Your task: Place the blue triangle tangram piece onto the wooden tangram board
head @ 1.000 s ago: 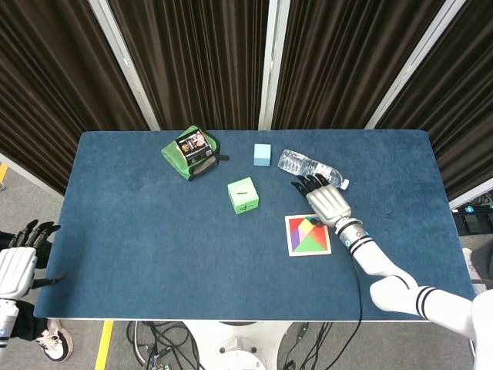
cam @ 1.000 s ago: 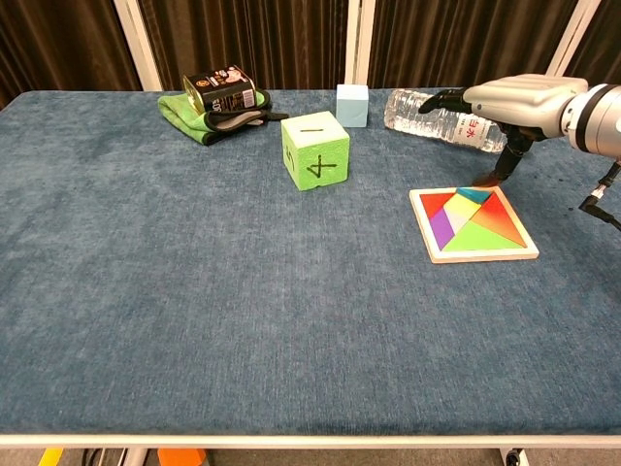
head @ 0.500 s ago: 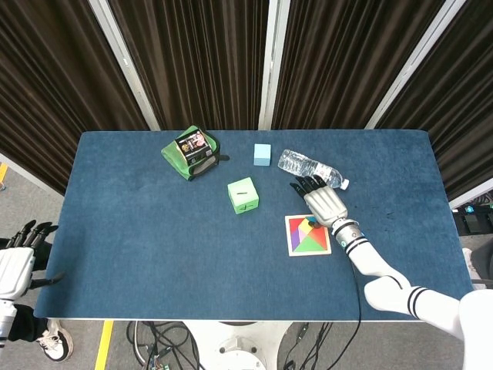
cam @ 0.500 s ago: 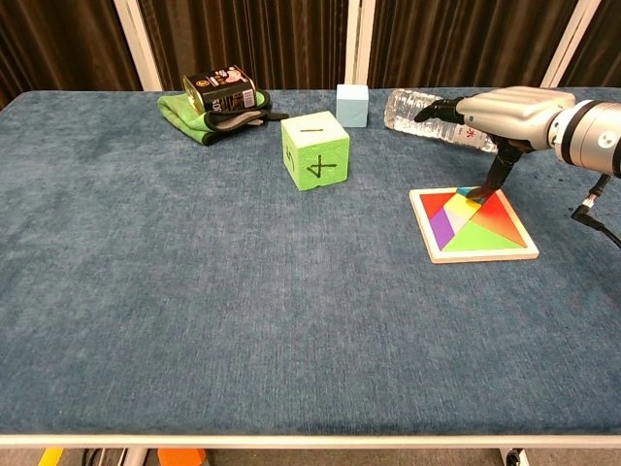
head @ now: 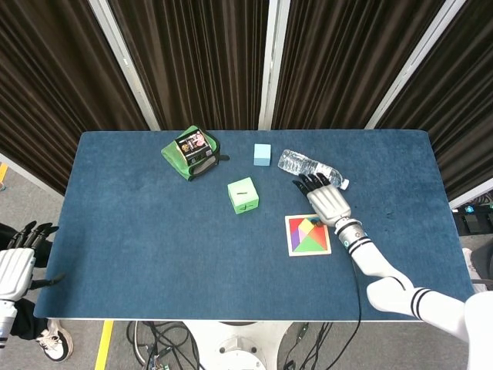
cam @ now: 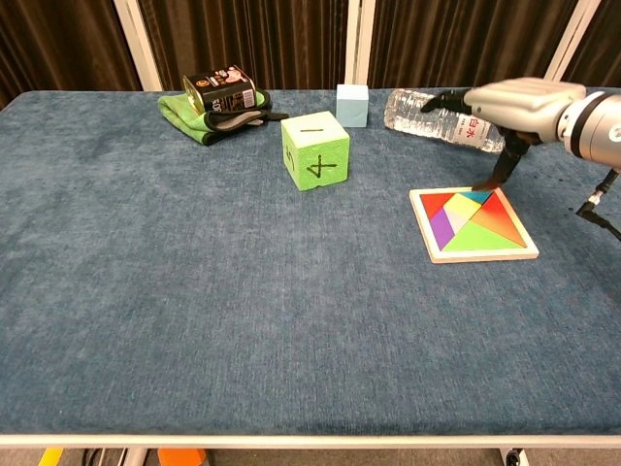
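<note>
The wooden tangram board (cam: pixel 482 256) lies flat at the table's right, filled with coloured pieces. The blue triangle (cam: pixel 475 196) sits in the board at its far edge, between red and orange pieces. My right hand (cam: pixel 514 102) hovers just behind and above that far edge, fingers stretched out and holding nothing, its thumb pointing down beside the board's back corner. In the head view this right hand (head: pixel 327 202) covers the upper right corner of the board (head: pixel 287 236). My left hand (head: pixel 15 266) hangs off the table's left front corner, fingers apart and empty.
A water bottle (cam: pixel 437 115) lies on its side right behind my right hand. A green numbered cube (cam: pixel 315 149) stands mid-table and a pale blue cube (cam: pixel 352 104) behind it. A can on a green cloth (cam: pixel 218 102) sits at the far left.
My right hand dipped its thumb onto the board's far edge half a second ago and has since lifted back a little. The left hand has barely shifted.
</note>
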{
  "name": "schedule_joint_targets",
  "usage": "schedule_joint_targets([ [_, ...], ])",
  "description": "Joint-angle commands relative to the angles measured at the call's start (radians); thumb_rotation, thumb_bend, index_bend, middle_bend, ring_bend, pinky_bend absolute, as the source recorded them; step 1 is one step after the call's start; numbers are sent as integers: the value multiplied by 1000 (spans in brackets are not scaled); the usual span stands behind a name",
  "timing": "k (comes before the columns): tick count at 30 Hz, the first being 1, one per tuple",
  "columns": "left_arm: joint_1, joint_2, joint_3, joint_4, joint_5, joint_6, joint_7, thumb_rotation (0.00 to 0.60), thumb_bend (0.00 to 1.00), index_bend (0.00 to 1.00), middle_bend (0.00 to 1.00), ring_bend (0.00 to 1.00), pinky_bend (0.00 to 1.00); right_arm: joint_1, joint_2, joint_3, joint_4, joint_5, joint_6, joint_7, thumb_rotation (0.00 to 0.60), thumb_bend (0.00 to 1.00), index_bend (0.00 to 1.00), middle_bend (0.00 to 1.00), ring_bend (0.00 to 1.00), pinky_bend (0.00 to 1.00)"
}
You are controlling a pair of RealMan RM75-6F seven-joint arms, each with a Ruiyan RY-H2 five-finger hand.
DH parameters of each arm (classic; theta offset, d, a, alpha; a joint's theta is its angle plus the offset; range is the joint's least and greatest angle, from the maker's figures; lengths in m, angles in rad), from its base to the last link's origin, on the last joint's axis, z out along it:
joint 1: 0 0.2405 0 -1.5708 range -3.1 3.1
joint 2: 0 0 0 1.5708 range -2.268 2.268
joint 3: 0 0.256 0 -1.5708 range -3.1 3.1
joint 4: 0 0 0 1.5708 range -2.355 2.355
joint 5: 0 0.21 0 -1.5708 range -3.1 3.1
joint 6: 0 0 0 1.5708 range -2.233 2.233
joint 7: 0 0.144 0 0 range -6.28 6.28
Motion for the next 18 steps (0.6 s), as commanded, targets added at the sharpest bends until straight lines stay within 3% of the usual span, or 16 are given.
schedule_joint_targets([
  [1, 0, 0, 0, -2, 0, 1, 1, 600, 67, 166, 111, 0, 143, -9, 31, 19, -41, -25, 37, 29, 600, 60, 0, 0, 0, 0],
  [6, 2, 5, 0, -7, 5, 9, 3, 600, 67, 166, 111, 0, 143, -81, 155, 9, -203, -79, 162, 27, 600, 61, 0, 0, 0, 0],
  [11, 4, 6, -3, -17, 14, 25, 6, 600, 67, 166, 111, 0, 143, -264, 306, -60, -439, -88, 365, 6, 600, 102, 0, 0, 0, 0],
  [14, 1, 8, -7, -28, 22, 33, 18, 600, 67, 166, 111, 0, 143, -380, 331, -125, -460, -143, 519, -54, 600, 108, 0, 0, 0, 0],
  [18, -3, 1, -17, -25, 35, 57, 61, 600, 67, 166, 111, 0, 143, -506, 300, -183, -391, -216, 682, -90, 600, 115, 0, 0, 0, 0],
])
